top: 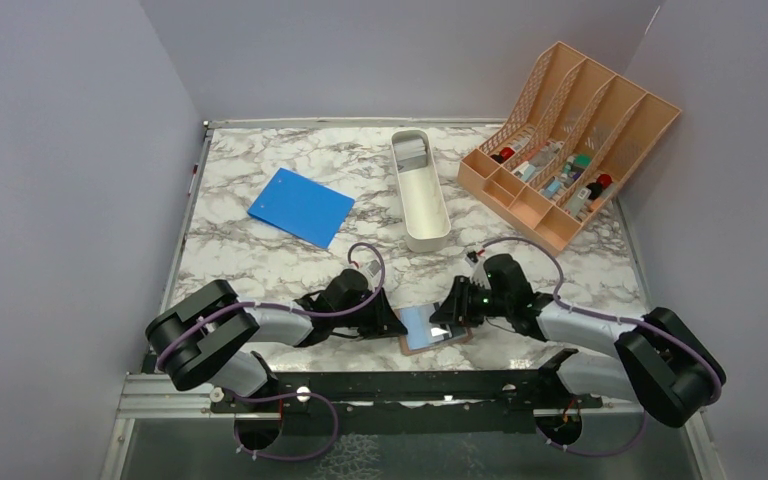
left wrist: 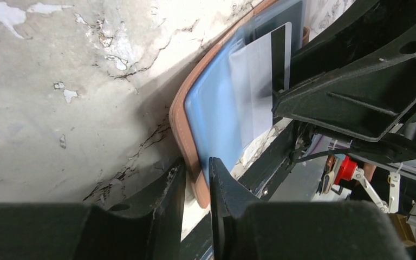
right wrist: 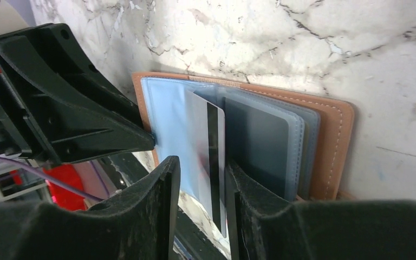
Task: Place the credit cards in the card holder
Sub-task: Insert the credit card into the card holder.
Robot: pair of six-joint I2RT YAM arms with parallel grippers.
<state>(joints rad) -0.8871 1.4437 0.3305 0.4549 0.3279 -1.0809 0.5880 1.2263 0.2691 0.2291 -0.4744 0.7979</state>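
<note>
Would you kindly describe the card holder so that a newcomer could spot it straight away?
At the near edge of the marble table, between the left gripper and the right gripper, the card holder lies open. It is small and tan-rimmed, with pale blue sleeves and a black-striped white card among them; the blue notebook farther back is larger and plain.

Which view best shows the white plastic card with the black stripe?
Right wrist: the white striped card stands close between its own jaws. Left wrist shows it partly hidden; top external shows just the brown folding card holder.
</note>
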